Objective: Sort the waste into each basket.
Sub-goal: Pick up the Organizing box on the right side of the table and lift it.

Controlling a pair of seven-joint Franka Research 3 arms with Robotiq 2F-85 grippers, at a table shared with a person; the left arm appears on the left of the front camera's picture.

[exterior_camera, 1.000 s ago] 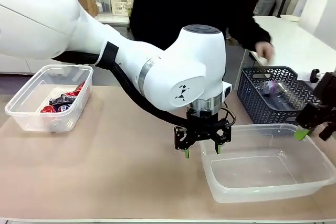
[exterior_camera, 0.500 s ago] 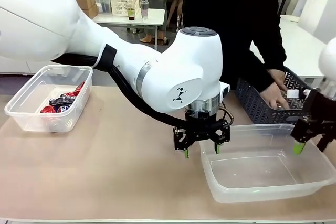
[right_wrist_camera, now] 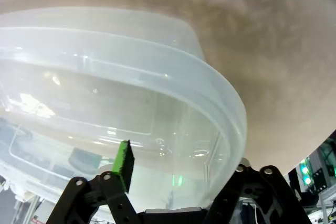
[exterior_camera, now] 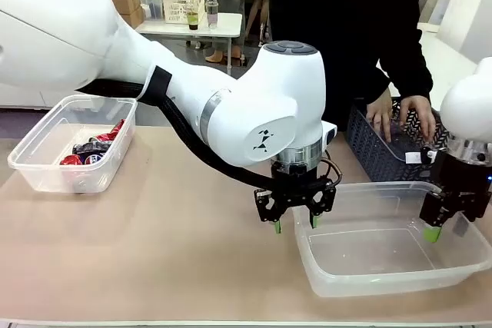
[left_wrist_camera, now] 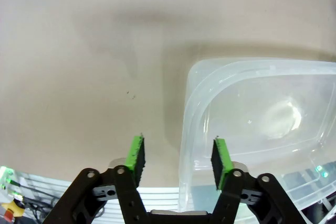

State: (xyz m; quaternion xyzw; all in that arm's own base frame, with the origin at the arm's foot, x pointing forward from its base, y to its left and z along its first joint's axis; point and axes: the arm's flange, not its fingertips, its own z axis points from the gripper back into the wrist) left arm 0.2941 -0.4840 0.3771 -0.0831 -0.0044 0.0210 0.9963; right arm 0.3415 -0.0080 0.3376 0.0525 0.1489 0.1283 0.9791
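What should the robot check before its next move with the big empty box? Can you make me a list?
1. The left pincer sits astride the clear tub rim, one pad inside and one outside: ok.
2. The right pincer sits astride the tub's opposite rim: ok.
3. Both pincers grip the rim: not ok, the jaws are open.
4. The tub is empty: ok.
5. The person's hands are away from the tub, at the dark basket behind it: ok.

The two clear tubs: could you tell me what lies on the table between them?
Bare table, in the front view; the left claw hangs at the right-hand tub.
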